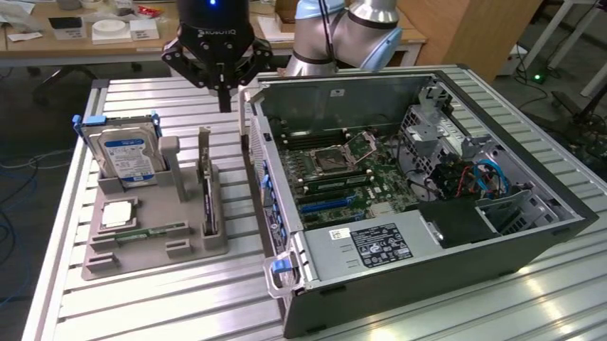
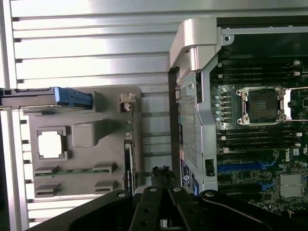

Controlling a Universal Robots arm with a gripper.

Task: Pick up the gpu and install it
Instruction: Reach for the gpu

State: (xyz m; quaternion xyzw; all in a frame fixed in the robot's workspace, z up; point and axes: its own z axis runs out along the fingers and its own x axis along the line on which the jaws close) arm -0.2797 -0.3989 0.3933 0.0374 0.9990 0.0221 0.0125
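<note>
gpu [image 1: 207, 202]: dark card, silvery bracket
hard drive [image 1: 128, 160]: silver, blue-and-white label
holder [image 1: 152, 249]: plain grey
table [image 1: 170, 298]: silvery, ribbed stripes
memory stick [image 1: 152, 232]: seemingly green
gripper [image 1: 224, 108]: black

Silver-grey arm [image 1: 346, 32] jointed, elbow bent, reaching in from back of exterior view. Black end effector [image 1: 224, 101] hangs vertical, tip down. Fingers [image 1: 224, 92] pressed together into one narrow tip; linkages [image 1: 190, 60] splayed wide above. Wrist view: end effector [image 2: 162, 174] closed, fingertips meeting.
</note>
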